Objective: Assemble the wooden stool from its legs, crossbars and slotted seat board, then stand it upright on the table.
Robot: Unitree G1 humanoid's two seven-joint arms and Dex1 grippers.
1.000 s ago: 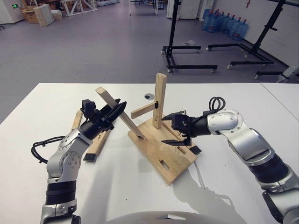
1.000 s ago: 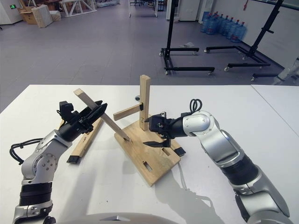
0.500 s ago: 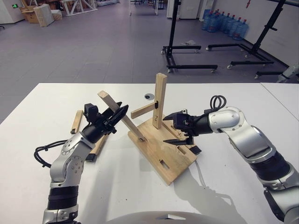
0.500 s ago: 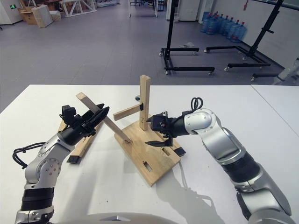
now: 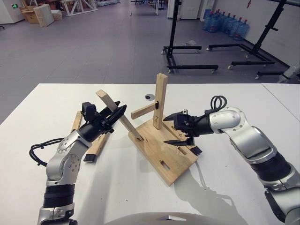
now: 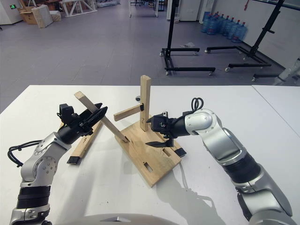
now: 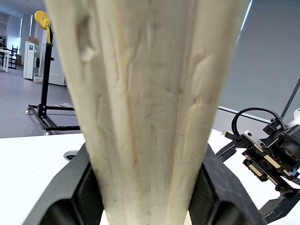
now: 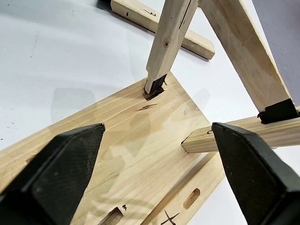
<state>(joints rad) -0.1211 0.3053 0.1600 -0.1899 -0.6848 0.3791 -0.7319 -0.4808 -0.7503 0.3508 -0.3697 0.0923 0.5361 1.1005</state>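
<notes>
While left pincer [image 5: 118, 112] clamps leg [image 8: 166, 47] (tilted), foot's slotted.

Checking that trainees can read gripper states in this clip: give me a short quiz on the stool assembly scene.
1. True or false: the right gripper hangs open over the flat slotted wooden seat board.
2. The left gripper is shut on: A the tilted pale wooden leg; B a screwdriver; C nothing.
3. Fill in: the short wooden crossbar juts from the ____ wooden leg.
Key: 1 true; 2 A; 3 upright.
</notes>
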